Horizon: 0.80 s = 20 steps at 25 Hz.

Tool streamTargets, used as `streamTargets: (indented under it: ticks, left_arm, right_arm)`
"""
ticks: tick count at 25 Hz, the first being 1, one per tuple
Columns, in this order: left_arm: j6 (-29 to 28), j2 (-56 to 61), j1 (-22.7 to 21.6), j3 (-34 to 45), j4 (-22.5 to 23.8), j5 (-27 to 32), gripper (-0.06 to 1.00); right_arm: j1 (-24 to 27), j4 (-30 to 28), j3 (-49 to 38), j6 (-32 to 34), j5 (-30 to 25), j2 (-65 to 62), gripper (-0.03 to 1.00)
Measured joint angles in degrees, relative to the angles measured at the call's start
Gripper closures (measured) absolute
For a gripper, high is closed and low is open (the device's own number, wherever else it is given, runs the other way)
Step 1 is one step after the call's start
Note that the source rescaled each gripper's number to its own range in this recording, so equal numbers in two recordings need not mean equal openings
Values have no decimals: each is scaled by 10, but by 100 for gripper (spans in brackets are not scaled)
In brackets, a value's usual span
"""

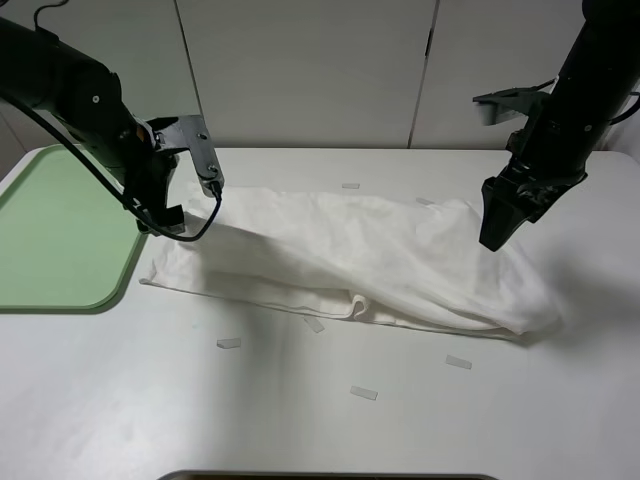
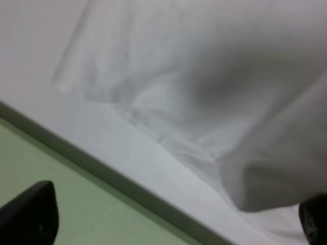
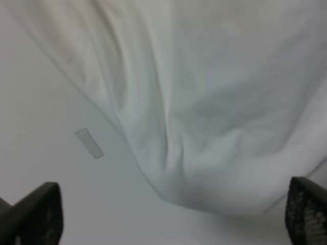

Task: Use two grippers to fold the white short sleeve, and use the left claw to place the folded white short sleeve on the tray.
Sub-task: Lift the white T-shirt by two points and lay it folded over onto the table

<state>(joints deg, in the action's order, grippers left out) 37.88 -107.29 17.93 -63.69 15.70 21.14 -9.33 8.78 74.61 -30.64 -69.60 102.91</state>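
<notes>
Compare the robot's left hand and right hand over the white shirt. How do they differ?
The left hand sits at the end of the shirt nearest the green tray, while the right hand hangs over the opposite end. The left hand comes in at a slant, while the right hand points almost straight down. Both hands are black, both are open, and neither is closed on the cloth.
</notes>
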Motion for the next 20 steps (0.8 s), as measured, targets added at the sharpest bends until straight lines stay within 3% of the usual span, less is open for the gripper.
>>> streamTargets:
  ticks: [6, 20]
  left_arm:
    - [-9, -2, 0, 1, 0, -17, -4]
    - [-22, 6, 5, -25, 0, -5, -4]
  right_arm:
    - [0, -2, 0, 4, 0, 0, -2]
    - [0, -3, 0, 6, 5, 0, -3]
